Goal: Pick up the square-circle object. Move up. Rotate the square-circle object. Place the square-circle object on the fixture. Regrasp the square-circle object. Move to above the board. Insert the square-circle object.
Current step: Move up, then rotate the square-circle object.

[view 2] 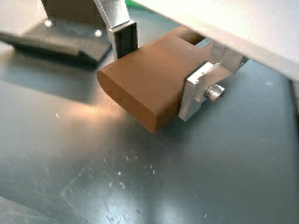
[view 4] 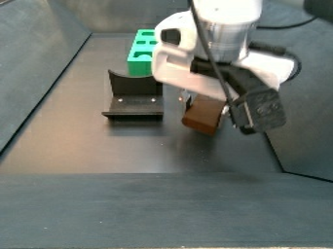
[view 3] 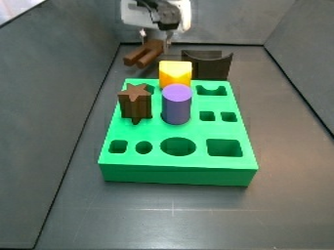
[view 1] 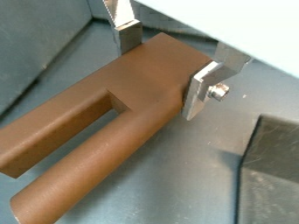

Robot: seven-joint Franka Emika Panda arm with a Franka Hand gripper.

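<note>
Surface: dark grey floor (view 2: 152, 175).
Gripper (view 1: 163, 66): raised, plates pinching the square-circle object (view 1: 111, 105).
Fixture (view 4: 132, 97): beside the board (view 3: 183, 137).

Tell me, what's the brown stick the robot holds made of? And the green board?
The square-circle object, clamped in the gripper, looks like matte brown plastic, maybe 3D-printed; its smooth, even colour shows no wood grain. The board looks like bright green plastic, smooth and slightly shiny. Neither is certain from looks alone.

We note the tool (view 1: 163, 68) with silver fingers (view 1: 200, 92) and dark pads gripping the brown square-circle object (view 1: 105, 109); beyond it, the bright green board (view 3: 177, 146) and dark brown fixture (view 4: 134, 95).
</note>
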